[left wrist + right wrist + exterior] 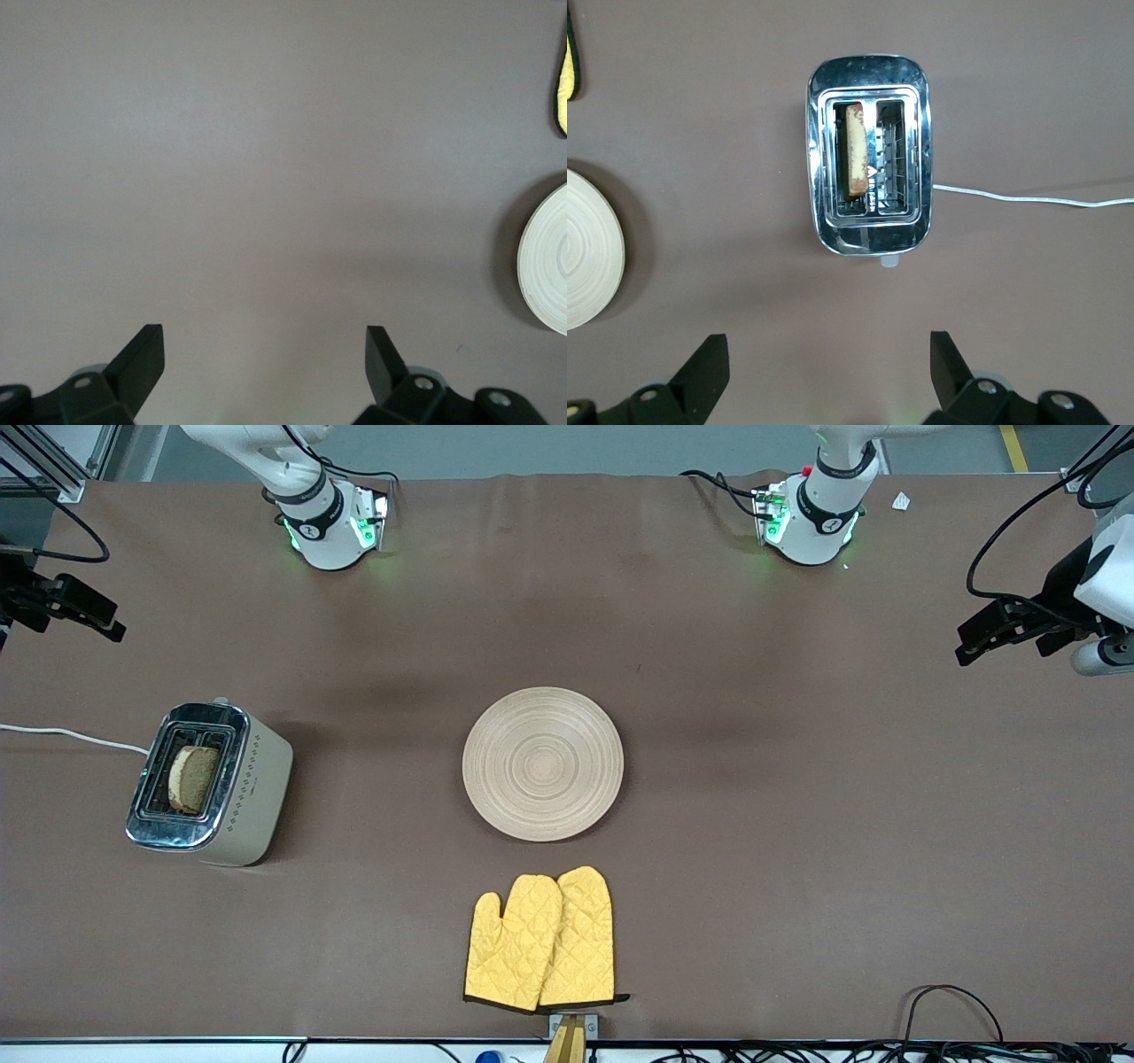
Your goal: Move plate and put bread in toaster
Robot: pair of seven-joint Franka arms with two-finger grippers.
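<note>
The round light-wood plate lies bare at the middle of the table; its edge also shows in the left wrist view and the right wrist view. The cream toaster with its chrome top stands toward the right arm's end. The slice of brown bread stands upright in one slot; the other slot is empty. My right gripper is open and empty, raised beside the toaster. My left gripper is open and empty over bare table at the left arm's end.
A pair of yellow oven mitts lies nearer to the front camera than the plate, close to the table's edge. The toaster's white cord runs off the right arm's end of the table. A brown cloth covers the table.
</note>
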